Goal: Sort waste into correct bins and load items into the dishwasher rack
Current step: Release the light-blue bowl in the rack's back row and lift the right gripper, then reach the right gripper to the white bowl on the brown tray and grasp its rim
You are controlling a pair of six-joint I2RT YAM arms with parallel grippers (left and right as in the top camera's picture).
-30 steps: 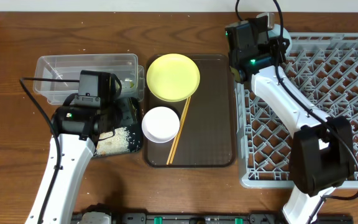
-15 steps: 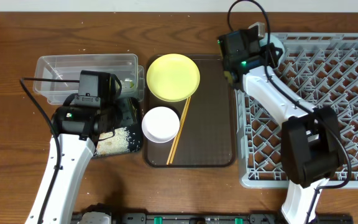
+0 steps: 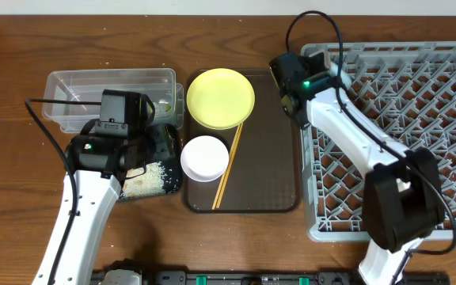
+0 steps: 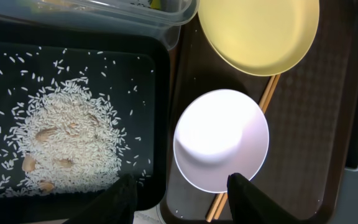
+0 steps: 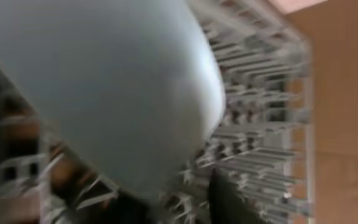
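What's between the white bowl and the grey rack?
Wooden chopsticks beside the white bowl, then bare brown tray up to the rack, in the overhead view.

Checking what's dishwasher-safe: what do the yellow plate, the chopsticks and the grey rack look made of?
Yellow plate: probably plastic or melamine; smooth and evenly coloured, with a soft sheen.
Chopsticks: likely wood or bamboo; thin, matte, pale tan.
Grey rack: moulded plastic, judging by its uniform grey lattice and pegs.

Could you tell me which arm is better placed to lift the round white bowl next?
Left: its open fingers hover beside the round white bowl; the right arm is away at the grey plastic rack.
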